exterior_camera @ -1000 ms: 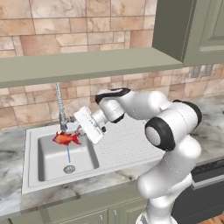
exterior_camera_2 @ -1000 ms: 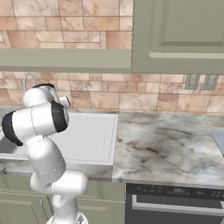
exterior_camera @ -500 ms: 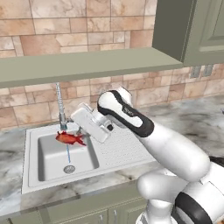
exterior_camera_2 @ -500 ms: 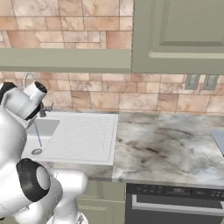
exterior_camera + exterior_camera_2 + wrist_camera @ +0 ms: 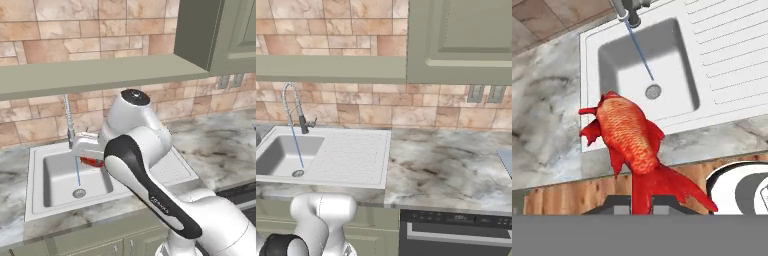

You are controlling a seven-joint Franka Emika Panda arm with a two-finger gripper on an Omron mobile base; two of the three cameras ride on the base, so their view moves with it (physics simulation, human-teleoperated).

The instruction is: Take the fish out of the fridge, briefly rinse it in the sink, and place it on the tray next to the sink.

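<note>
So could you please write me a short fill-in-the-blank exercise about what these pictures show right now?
1. The claw is shut on the ____.
2. A thin stream of water runs from the faucet into the sink's ____.
3. The fish is held by its ____ end.
4. The wall behind the sink is covered in ____.

Missing words: fish; basin; tail; tiles
</note>
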